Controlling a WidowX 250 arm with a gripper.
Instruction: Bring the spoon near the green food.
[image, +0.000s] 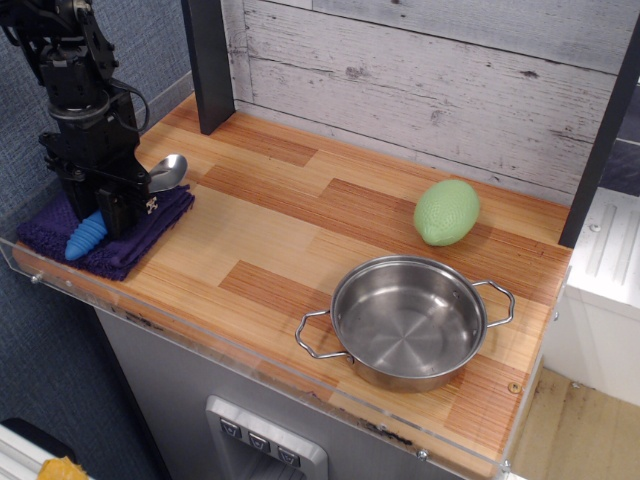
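1. Tool (103, 208) is down over the spoon (118, 205), jaws straddling the blue handle where it meets the shaft. Looks nearly closed on it, but the tool body hides the contact, so I can't tell if the grip is actually made.
2. Spoon lies on a purple cloth (150, 232) at the table's (290, 235) far-left end. Bowl sticks out past the tool toward the back wall; the handle tip points at the front-left edge.
3. Green food (447, 211) sits well apart from the spoon, at the right end near the back wall, just behind the pot (408, 320).
4. Risk: the grip point is at the handle's end, not its middle. The spoon could pivot or droop on lift, bowl-heavy.
5. Risk: the ribbed handle is round. If the jaws land off-centre, it may roll or squirt out sideways.
6. Risk: the cloth is soft. Jaw tips could snag the fabric and drag it along with the spoon.
7. Risk: the green food is rounded and free-standing. A low or fast approach could knock it and send it rolling.
8. Path: the table between the cloth and the green food looks bare. The pot is the only obstacle, in front of the green food; keep the route behind it, along the wall side.
9. A dark post (208, 65) stands at the back, right of the tool. Clear it on lift.
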